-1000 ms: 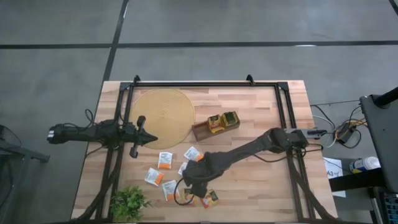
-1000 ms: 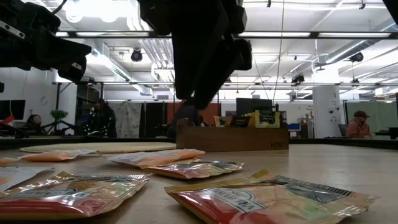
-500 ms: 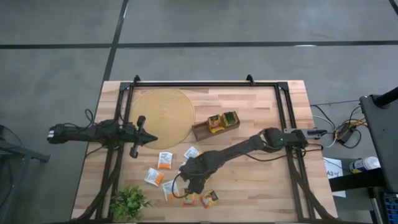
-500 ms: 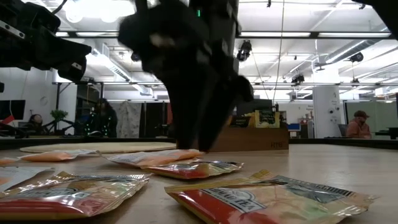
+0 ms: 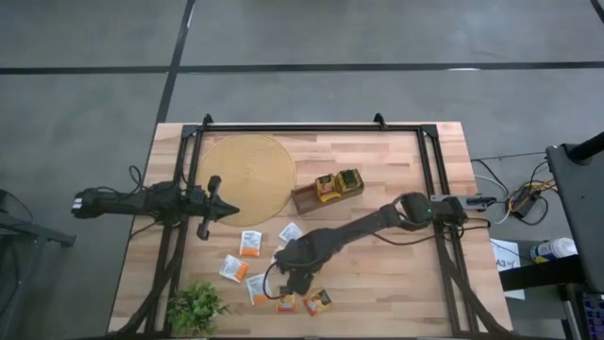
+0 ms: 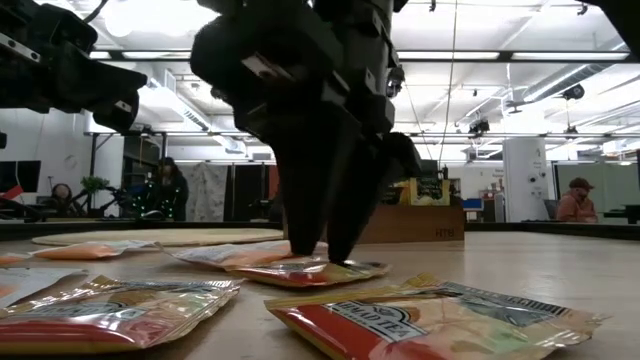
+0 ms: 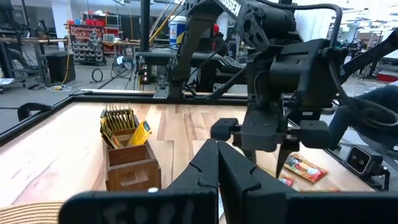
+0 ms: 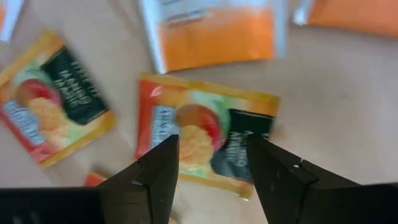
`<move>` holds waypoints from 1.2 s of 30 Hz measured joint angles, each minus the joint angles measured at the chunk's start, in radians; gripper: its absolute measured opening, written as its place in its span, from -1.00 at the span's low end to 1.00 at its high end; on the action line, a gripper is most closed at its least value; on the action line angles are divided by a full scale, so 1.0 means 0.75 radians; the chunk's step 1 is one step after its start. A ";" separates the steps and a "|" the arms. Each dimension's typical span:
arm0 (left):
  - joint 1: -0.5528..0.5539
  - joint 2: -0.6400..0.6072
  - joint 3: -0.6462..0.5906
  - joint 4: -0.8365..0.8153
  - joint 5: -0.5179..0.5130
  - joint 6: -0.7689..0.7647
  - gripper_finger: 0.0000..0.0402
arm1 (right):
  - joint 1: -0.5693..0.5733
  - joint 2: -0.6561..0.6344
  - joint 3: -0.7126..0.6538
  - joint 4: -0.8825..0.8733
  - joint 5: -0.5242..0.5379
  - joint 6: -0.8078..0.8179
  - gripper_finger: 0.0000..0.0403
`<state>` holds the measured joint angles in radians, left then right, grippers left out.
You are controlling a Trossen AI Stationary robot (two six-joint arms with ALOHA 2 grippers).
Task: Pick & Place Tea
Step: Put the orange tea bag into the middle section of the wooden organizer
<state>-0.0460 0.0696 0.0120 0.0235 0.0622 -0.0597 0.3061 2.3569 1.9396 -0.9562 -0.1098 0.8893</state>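
Note:
Several flat tea sachets lie loose on the near left part of the wooden table [image 5: 396,283]. My right gripper [image 6: 320,255] points down, open, over an orange-red and green sachet [image 8: 208,140], also seen in the low view as the sachet [image 6: 312,271]. One finger stands on each side of the sachet's middle. Other sachets lie beside it: a white and orange one [image 8: 217,31] and another orange-red and green one [image 8: 56,96]. My left gripper [image 5: 225,210] waits shut and level at the table's left side. My right gripper comes from above with its fingertips [image 6: 300,248] down at the top face of the orange-red sachet [image 8: 211,155], which lies flat on the table. I cannot tell whether the tips touch it.
A brown wooden tray [image 5: 307,196] holding upright sachets stands at mid table. A round woven mat [image 5: 247,175] lies to the tray's left. A small green plant [image 5: 195,307] sits at the near left corner. More sachets [image 5: 250,244] lie between the mat and the plant.
My right gripper has come down onto the group of sachets, shifting a little toward the table's left edge, and its wrist has rolled somewhat. Its fingers have stayed apart. The sachets have kept their places.

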 joint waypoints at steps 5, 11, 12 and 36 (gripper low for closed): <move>0.000 0.000 0.000 -0.001 0.000 0.000 -1.00 | -0.002 -0.007 -0.062 0.026 -0.008 0.023 -0.08; -0.002 0.000 0.000 -0.001 0.000 0.000 -1.00 | -0.003 -0.015 -0.086 0.039 0.003 0.004 -0.18; -0.002 0.000 -0.001 -0.001 0.000 0.000 -1.00 | -0.003 -0.017 -0.089 0.040 0.004 0.001 -0.24; -0.001 0.000 0.000 -0.001 0.000 0.000 -1.00 | 0.016 -0.117 -0.108 0.018 0.076 -0.043 -0.90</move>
<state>-0.0467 0.0696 0.0119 0.0227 0.0622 -0.0597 0.3183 2.2692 1.8586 -0.9428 -0.0528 0.8574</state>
